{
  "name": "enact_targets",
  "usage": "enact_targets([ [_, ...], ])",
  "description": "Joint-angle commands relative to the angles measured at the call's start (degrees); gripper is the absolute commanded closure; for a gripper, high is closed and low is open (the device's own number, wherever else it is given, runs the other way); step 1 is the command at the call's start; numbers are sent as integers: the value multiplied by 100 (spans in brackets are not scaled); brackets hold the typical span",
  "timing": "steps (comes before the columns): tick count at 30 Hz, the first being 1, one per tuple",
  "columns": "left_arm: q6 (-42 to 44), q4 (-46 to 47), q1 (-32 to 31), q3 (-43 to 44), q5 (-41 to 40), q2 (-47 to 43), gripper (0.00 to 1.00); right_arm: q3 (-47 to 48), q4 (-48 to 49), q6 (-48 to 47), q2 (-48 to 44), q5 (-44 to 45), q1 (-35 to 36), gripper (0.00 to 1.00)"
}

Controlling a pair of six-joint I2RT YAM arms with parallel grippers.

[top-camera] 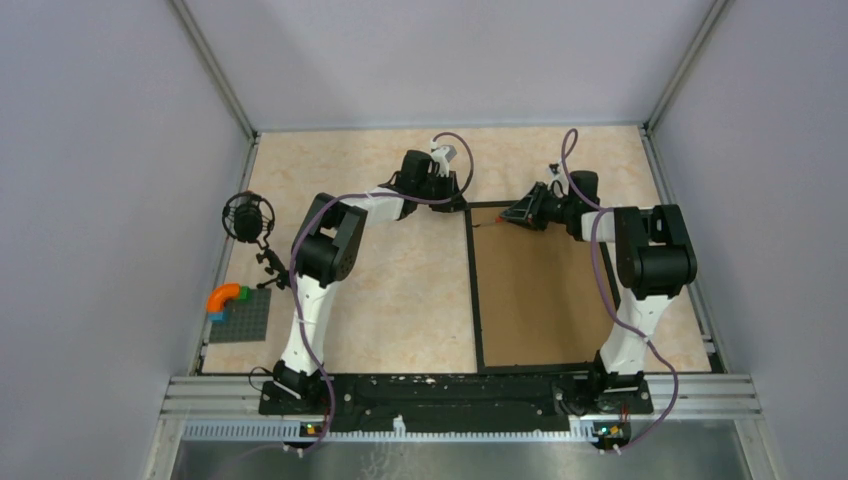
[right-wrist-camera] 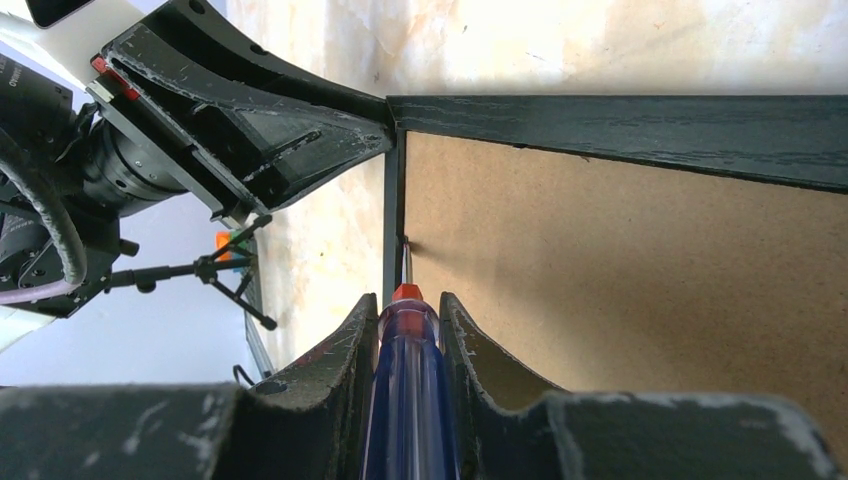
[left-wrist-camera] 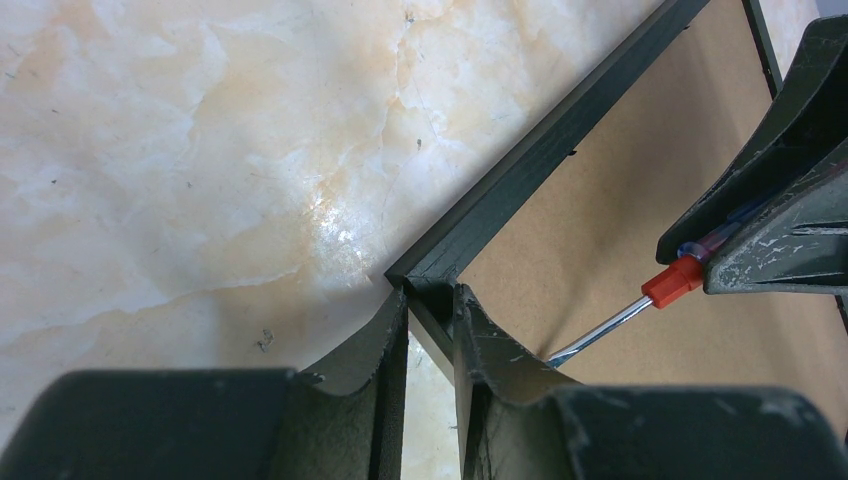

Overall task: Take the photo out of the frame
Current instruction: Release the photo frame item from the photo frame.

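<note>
Black frame (top-camera: pixel 475 300) lay flat on the marbled table (top-camera: pixel 400 290), right of centre, back up, brown board (top-camera: pixel 540 300) filling the opening. One short side lay at the near edge by the right arm's base, the other at the far side. Left gripper (left-wrist-camera: pixel 430 300) sat at the frame's far left corner, fingers (left-wrist-camera: pixel 375 340) close together and astride the left rail just beside the corner. One finger was outside, on the table side, the other inside over the board. The rail ran between them and they looked clamped on it. Right gripper (right-wrist-camera: pixel 405 305) hung over the far part of the board, near the left gripper, jaws pinched on a screwdriver (right-wrist-camera: pixel 405 400) with a clear blue handle and a red collar. Its shaft pointed toward the left rail, tip down on the board at that rail's inner edge, near the held corner. From the left wrist the shaft slanted across the board to a spot just beside the inner finger. Well apart to the left, by the table's edge, sat a grey plate (top-camera: pixel 240 318) with an orange piece (top-camera: pixel 225 297) on it. Just beyond it stood a black round device (top-camera: pixel 248 217) on a stand.
</note>
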Motion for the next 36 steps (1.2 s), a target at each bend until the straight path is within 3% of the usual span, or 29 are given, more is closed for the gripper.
enact_targets([
  [1,214,-933,-161,-322,-186,361,75,-107,145,-85,155,51,153,100],
  [20,93,-851,-247,-639,-31,275,79,-321,1431,399,728,29,367,100],
  [36,21,-799,-252,-609,-104,358,79,-158,546,143,-9,-318,-137,100],
])
